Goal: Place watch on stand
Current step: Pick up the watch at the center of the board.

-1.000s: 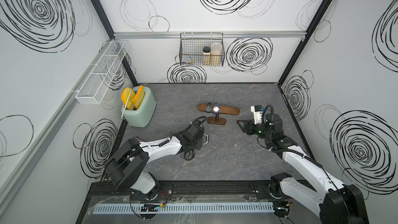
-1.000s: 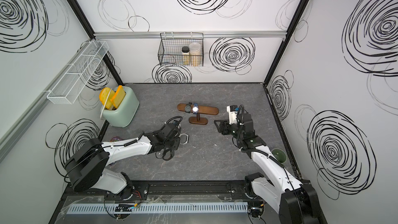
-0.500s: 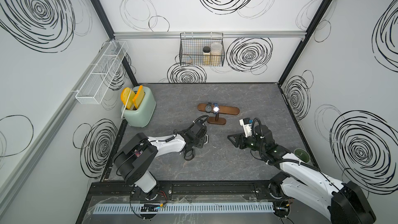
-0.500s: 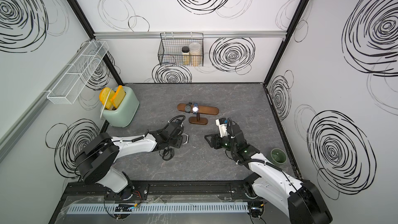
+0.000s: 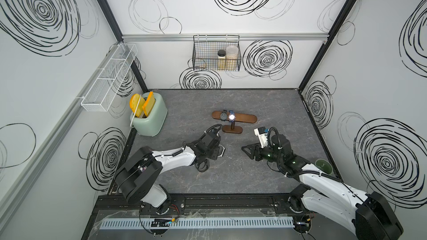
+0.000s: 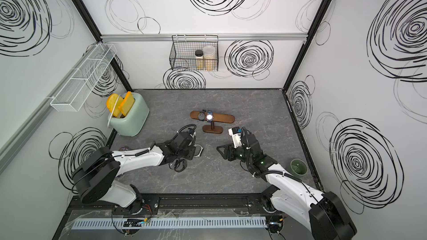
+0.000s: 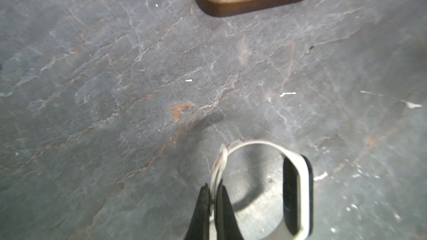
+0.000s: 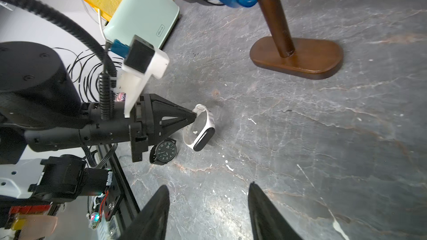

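Left gripper (image 8: pixel 195 117) has snapped closed since a second ago and now pinches the white watch (image 8: pixel 203 135) by its strap. Right gripper (image 5: pixel 246 151) has come down and nearer the white watch, fingers apart, empty. Stand (image 5: pixel 234 117) sits at 12 o'clock of the white watch, its bar carrying a dark watch (image 5: pixel 223 116) and a blue-strapped watch (image 5: pixel 231 117). Black watch (image 8: pixel 165 151) lies at 7 o'clock, mostly in view beside the left wrist in both top views. Lifted or not: can't tell.

stand (image 5: pixel 247 119): mid table (image 5: pixel 231 181) | two watches (image 5: pixel 227 116): on its bar (left half) | toaster (image 5: pixel 151 117): far left | cup (image 5: pixel 323 166): right edge | strap watch (image 8: pixel 204 138): before stand
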Motion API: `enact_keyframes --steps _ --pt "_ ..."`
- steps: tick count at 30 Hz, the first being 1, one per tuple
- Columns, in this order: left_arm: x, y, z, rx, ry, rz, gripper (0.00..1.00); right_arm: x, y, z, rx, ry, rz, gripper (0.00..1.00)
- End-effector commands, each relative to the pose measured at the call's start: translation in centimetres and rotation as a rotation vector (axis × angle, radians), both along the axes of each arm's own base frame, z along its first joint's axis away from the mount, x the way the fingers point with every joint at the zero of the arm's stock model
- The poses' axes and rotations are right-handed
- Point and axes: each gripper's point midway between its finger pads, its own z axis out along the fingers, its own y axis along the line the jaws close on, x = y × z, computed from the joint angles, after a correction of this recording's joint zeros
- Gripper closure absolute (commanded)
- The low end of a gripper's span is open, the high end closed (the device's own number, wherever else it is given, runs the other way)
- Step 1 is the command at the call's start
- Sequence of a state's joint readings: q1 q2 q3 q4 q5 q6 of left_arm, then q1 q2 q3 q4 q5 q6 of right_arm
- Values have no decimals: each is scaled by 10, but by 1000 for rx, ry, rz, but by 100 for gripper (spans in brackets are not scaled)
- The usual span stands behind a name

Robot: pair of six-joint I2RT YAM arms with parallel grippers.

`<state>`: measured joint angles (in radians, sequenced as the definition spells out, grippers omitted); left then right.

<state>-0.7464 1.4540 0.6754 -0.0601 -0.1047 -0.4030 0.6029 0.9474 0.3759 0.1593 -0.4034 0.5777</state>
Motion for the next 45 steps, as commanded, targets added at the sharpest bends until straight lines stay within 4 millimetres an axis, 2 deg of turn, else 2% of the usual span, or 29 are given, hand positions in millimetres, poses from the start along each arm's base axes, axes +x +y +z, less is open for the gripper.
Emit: enact_keyframes --steps 1,4,7,10,12,19,37,45 --pt "-3 -13 37 -143 -64 -29 100 -5 14 15 58 -11 39 42" --pt "-5 -16 57 -234 -81 -24 100 -9 22 19 74 -18 61 40" --pt "-6 -18 64 -267 -84 -26 100 -12 32 25 88 -27 79 39" --pt "-6 -19 65 -277 -85 -18 100 -12 42 30 98 -29 88 40" --pt "-6 -19 65 -288 -85 -11 100 -11 47 30 96 -24 83 44" --pt "-8 -25 69 -306 -94 -11 100 -7 63 28 97 -8 84 45" --pt "-12 -31 77 -323 -109 -16 100 0 82 16 82 13 83 47" --pt "-12 -32 79 -318 -119 -12 100 0 92 14 70 18 94 56"
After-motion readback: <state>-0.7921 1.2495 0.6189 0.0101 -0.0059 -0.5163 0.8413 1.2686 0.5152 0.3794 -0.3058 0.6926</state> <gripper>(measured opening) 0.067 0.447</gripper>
